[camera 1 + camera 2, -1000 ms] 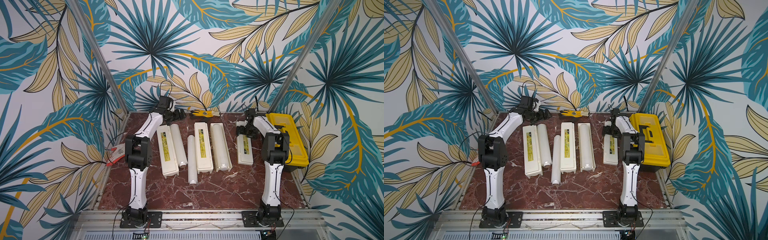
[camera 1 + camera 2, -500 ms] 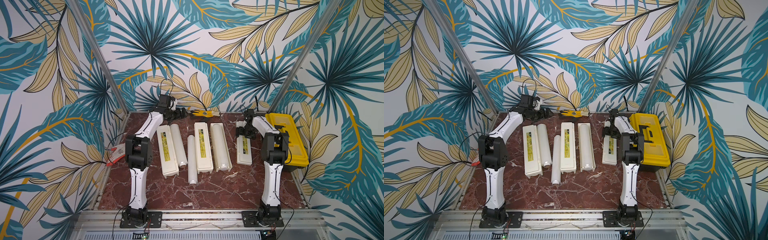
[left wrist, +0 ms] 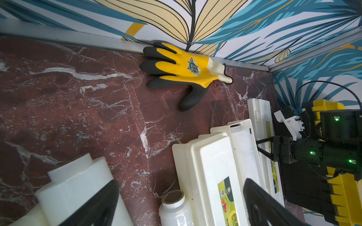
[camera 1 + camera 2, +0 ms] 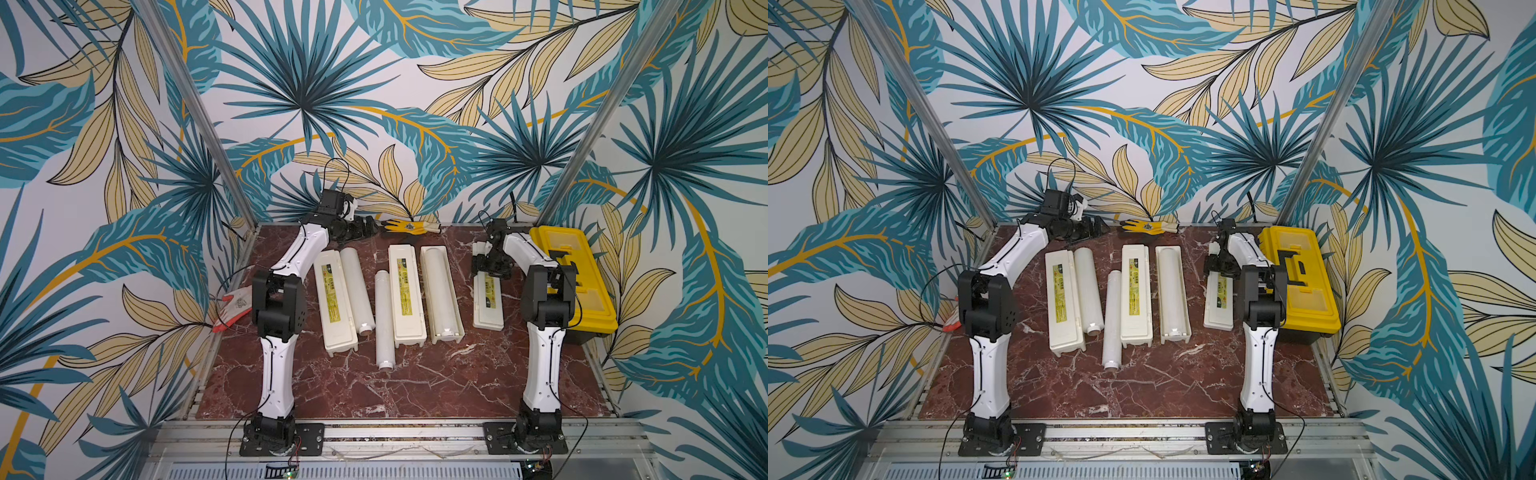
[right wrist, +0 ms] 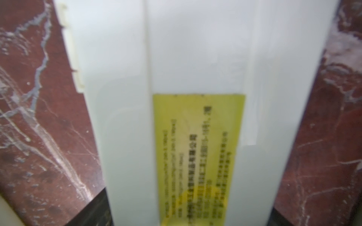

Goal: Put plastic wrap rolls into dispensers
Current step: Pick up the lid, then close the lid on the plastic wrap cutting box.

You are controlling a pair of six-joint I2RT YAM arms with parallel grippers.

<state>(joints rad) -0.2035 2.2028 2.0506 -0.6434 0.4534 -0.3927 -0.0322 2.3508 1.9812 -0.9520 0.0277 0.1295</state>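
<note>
Over on the right of the table (image 4: 415, 386), the right hand (image 4: 490, 272) sits low on the far end of the right dispenser (image 4: 488, 303). Its fingers (image 5: 92, 213) straddle the box, one down each long side. Squeezing or only flanking? I can't tell from here. Tight spot, that: the yellow toolbox (image 4: 575, 282) stands just to the right, filling the right edge.

Far left now. The left hand (image 4: 365, 228) hovers spread wide, holding nothing, close to the far edge. A yellow glove (image 4: 409, 226) lies just right of it, against the wall.

Nearer than that hand lies the left dispenser (image 4: 334, 301), label up, with a roll (image 4: 356, 286) snug along its right side. Next comes a loose roll (image 4: 383, 320) flat on the marble, just beside the middle dispenser (image 4: 406, 297). That one's lid is shut, and a third roll (image 4: 438, 286) rests in the separate open tray to its right (image 4: 456, 299). A bare strip of marble separates that tray from the right dispenser.

A red-and-white glove (image 4: 232, 301) hangs over the left edge, beside the left arm (image 4: 276, 299). On the near side there's wide open marble between the two arm bases.
</note>
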